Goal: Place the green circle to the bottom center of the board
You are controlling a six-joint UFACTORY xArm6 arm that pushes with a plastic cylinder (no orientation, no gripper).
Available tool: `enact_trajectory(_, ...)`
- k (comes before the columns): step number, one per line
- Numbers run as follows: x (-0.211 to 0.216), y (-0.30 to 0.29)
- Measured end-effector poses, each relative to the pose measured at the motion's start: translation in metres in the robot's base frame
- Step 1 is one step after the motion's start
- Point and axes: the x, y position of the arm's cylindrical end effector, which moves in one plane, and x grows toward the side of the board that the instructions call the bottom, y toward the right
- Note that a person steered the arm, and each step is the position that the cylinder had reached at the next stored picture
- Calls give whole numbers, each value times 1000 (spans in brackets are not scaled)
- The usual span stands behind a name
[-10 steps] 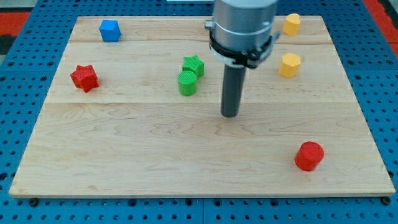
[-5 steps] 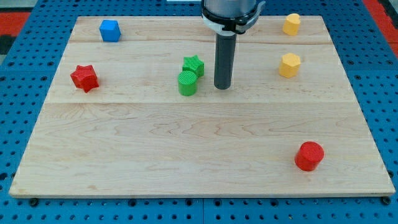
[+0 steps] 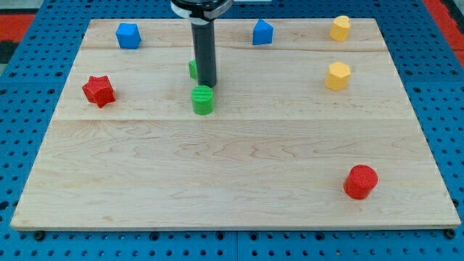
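Note:
The green circle stands upright on the wooden board, left of centre in the upper half. My tip is just above it toward the view's top, touching or nearly touching its far edge. The rod hides most of a green star, of which only a sliver shows at the rod's left.
A blue cube is at the top left and a blue block at the top centre. A red star is at the left. Two yellow blocks are at the upper right. A red cylinder is at the lower right.
My tip moved toward the view's top and to the left, round to the far side of the green blocks. The green circle and green star shifted left. The blue block at top centre came into view.

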Motion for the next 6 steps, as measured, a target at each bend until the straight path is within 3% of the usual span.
enact_trajectory(1, 24, 13)
enact_trajectory(3, 48, -24)
enact_trajectory(6, 136, -8)
